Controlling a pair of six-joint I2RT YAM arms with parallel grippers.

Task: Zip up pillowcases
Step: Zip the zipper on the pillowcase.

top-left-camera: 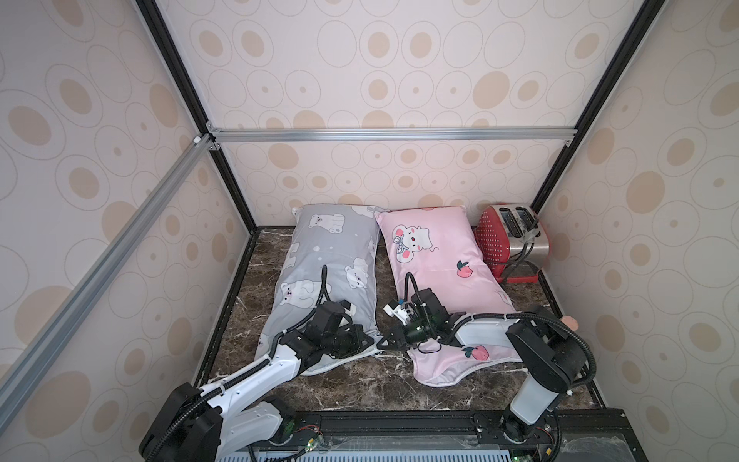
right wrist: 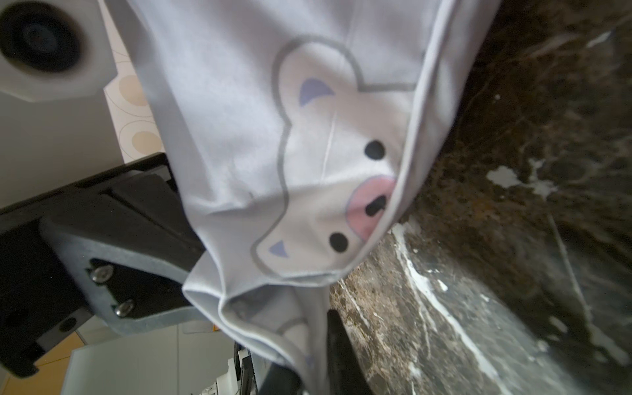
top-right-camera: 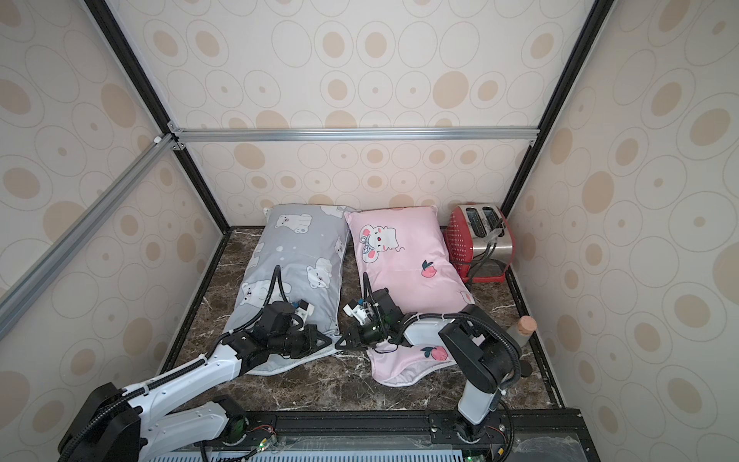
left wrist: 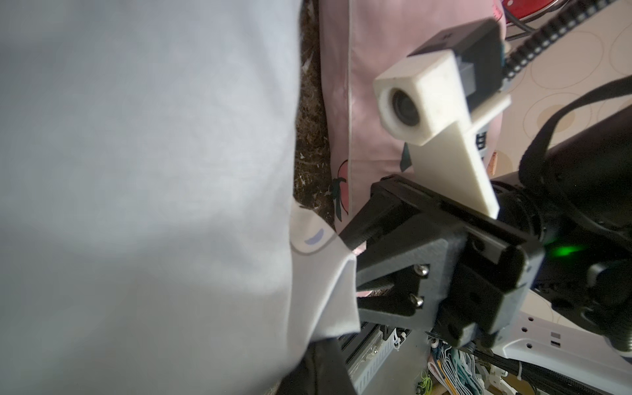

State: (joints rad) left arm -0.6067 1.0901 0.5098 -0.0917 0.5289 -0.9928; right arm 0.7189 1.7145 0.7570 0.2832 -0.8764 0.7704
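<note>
Two pillowcases lie side by side in both top views: a grey one with polar bears and a pink one with a mouse and peaches. My left gripper lies over the grey pillowcase's near right corner, shut on its fabric, which hides most of the fingers. From the other side my right gripper meets it tip to tip, reaching over the pink pillowcase. In the right wrist view the grey corner with a bear face runs down between its fingers. No zipper pull shows.
A red perforated toaster with its cord stands at the back right corner. A small grey bottle with a pink top stands by the right wall. The dark marble table is walled on three sides.
</note>
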